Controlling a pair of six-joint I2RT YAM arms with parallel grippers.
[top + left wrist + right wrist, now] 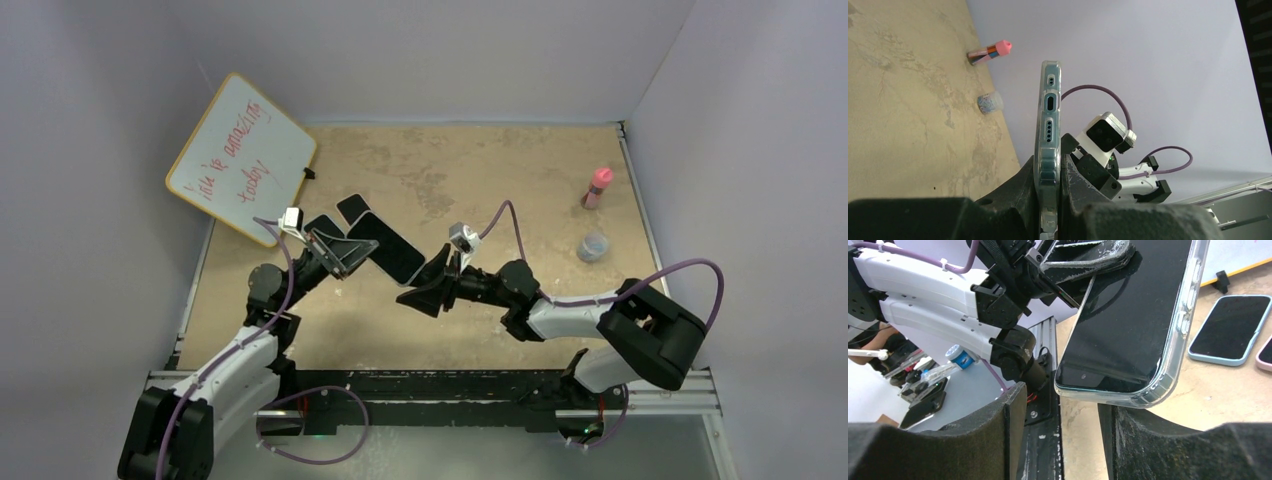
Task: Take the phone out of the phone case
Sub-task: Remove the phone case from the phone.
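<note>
Looking down on a sandy counter (420, 330) walled in pale grey. Far left: a whiteboard (243, 158) with red handwriting, propped at a tilt. Just right of it, the left gripper (340, 250), jaws narrow and clamped on the front and back of a clear phone case (1048, 125), seen edge-on from the left wrist with the charging port showing. Held up off the counter, the phone (1128, 325) inside that case, black screen towards the right wrist camera. Behind it, two spare phones (352, 208) flat on the counter. At centre, the right gripper (1063, 405), jaws standing apart, one on each side of the phone's free corner; clear gap at one finger, contact at the other impossible to tell. Far right: a pink-capped bottle (597, 187) and a small cup (593, 247), well apart from both arms.
</note>
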